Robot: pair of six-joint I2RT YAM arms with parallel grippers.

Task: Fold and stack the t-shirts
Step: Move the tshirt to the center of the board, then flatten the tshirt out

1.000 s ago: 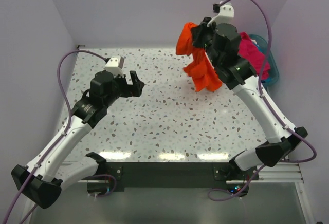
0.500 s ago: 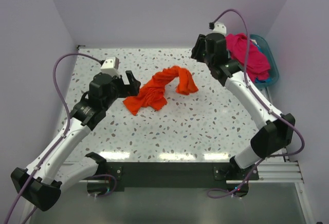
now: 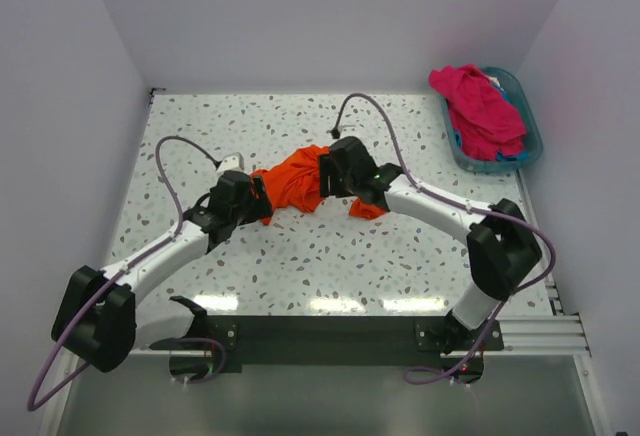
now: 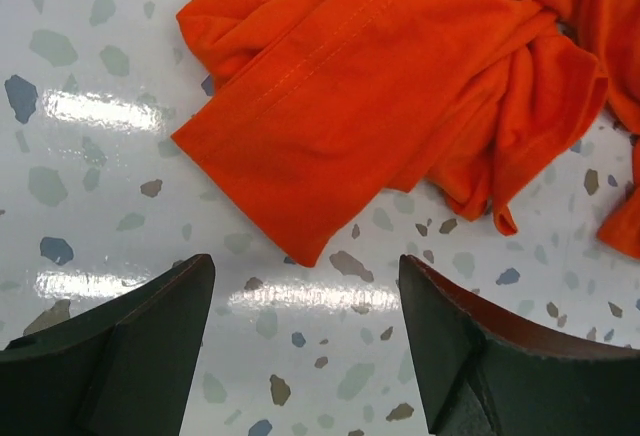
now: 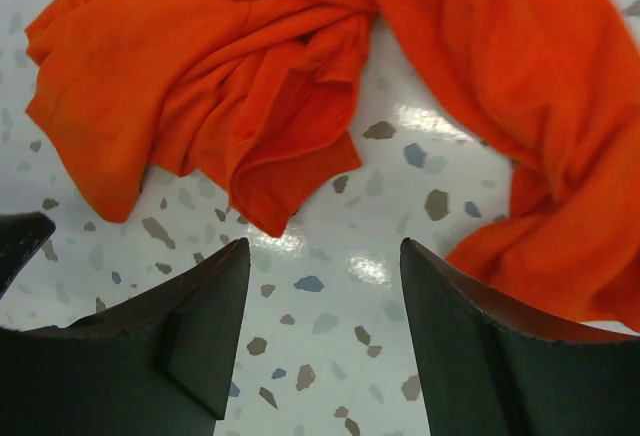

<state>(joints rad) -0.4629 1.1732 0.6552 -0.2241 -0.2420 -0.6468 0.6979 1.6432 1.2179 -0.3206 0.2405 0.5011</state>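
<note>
The bright orange t-shirt (image 3: 295, 178) lies crumpled on the speckled table, mid-view. My left gripper (image 3: 262, 202) is low at its left edge, open, with only bare table between the fingers; in the left wrist view the t-shirt's (image 4: 400, 86) hemmed corner lies just ahead of that gripper (image 4: 305, 266). My right gripper (image 3: 323, 178) is down over the t-shirt's right part, open and empty; in the right wrist view the folds (image 5: 250, 86) lie ahead of it (image 5: 325, 251) and to its right. A magenta-pink t-shirt (image 3: 480, 106) is heaped in the basket, with a bit of blue fabric (image 3: 512, 156) beneath.
A teal plastic basket (image 3: 533, 134) stands at the table's back right corner against the wall. Lavender walls close in the left, back and right. Both arms reach low across the table's middle, their cables looping above.
The right gripper, which held the orange t-shirt up near the basket, has let it go onto the table and opened. Both arms have come down to the shirt.
</note>
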